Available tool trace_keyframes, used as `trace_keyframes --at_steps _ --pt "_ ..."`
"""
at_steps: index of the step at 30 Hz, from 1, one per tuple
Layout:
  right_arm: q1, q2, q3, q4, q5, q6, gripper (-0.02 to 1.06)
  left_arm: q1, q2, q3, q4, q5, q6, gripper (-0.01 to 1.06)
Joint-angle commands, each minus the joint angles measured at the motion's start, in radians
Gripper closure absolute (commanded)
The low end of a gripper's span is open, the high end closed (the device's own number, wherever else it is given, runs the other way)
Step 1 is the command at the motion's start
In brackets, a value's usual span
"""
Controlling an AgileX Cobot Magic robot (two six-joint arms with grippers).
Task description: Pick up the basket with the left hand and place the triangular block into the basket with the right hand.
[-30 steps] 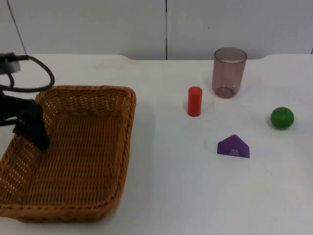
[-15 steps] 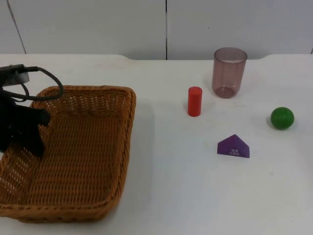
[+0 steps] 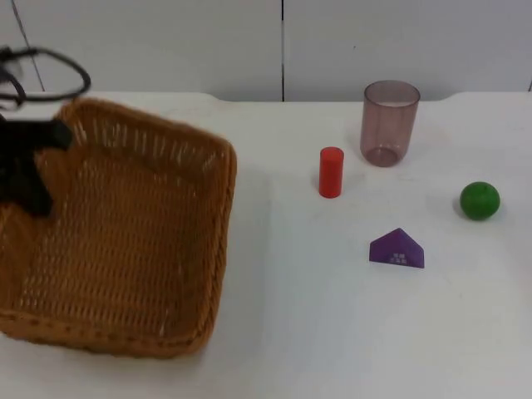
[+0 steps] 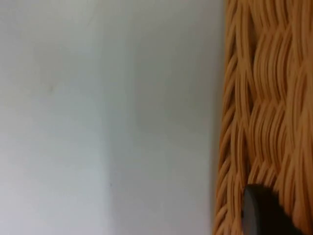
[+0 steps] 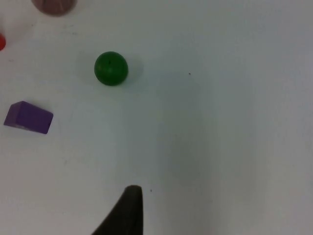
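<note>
The woven brown basket (image 3: pixel 125 233) is at the left of the table in the top view, tilted, with its far left corner raised off the table. My left gripper (image 3: pixel 29 179) is shut on the basket's left rim (image 4: pixel 254 98), and one black fingertip (image 4: pixel 261 213) presses against the weave. The purple triangular block (image 3: pixel 397 248) lies flat on the table right of centre, and also appears in the right wrist view (image 5: pixel 29 117). My right gripper hangs open above bare table to the right of the block, holding nothing, one fingertip (image 5: pixel 128 211) in view.
A green ball (image 3: pixel 480 200) rests right of the block. A red cylinder (image 3: pixel 331 172) stands behind the block, with a translucent purple cup (image 3: pixel 390 122) beyond it. The white table (image 3: pixel 299 332) ends at the grey wall at the back.
My left gripper has closed on the basket's left rim and risen. The basket has tipped up and shifted toward the wall. The right side has not changed.
</note>
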Motion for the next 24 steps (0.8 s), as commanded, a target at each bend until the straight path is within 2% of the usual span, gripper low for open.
trace_keyframes --at_steps 1,9,13,19,22,24 --pt "-0.003 -0.003 -0.002 -0.005 -0.016 0.000 -0.01 -0.002 -0.070 0.001 -0.064 0.063 -0.005 1.05" --pt "-0.003 -0.003 -0.002 -0.002 -0.014 0.000 -0.01 -0.002 -0.217 0.108 -0.181 0.108 0.051 1.05" --pt "-0.003 -0.003 -0.002 0.005 -0.014 0.000 -0.01 -0.002 -0.223 0.221 -0.322 0.095 0.196 1.05" --pt "-0.003 -0.003 -0.002 0.030 -0.016 -0.006 -0.01 -0.002 -0.223 0.254 -0.361 0.086 0.254 1.05" --pt "-0.003 -0.003 -0.002 0.066 -0.016 -0.054 -0.01 -0.002 -0.223 0.254 -0.349 0.084 0.254 1.05" --pt "-0.003 -0.003 -0.002 0.158 -0.014 -0.168 -0.01 -0.002 -0.223 0.254 -0.347 0.084 0.254 1.05"
